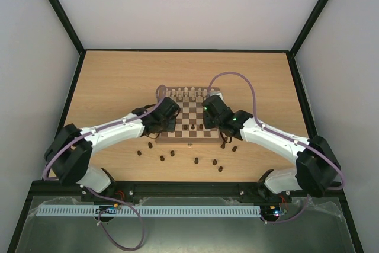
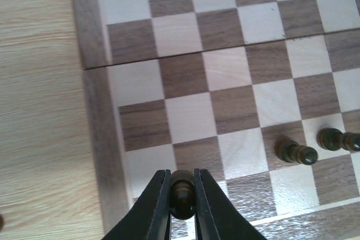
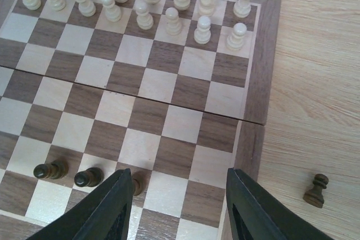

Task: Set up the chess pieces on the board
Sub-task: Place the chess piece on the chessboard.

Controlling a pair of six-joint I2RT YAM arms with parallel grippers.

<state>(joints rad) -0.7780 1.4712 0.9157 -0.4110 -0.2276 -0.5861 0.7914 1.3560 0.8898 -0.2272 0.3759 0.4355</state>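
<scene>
The chess pieces (image 1: 161, 158) are seen as tiny dark brown men; in the top view most are scattered on the desk (image 1: 118, 81) below the board (image 1: 188, 111), a checkered square with a mid-brown border at the frame's centre, and a few stand on its lower rows. Only in the left wrist view is the left hand (image 2: 181, 181) shown clamped on one dark piece (image 2: 182, 195) at the bottom centre. Only in the right wrist view is the right hand (image 3: 179, 189) seen with fingers wide apart, with cream pieces (image 3: 144, 15) ranked along the top and a dark pawn (image 3: 315, 190) on the desk at lower right.
</scene>
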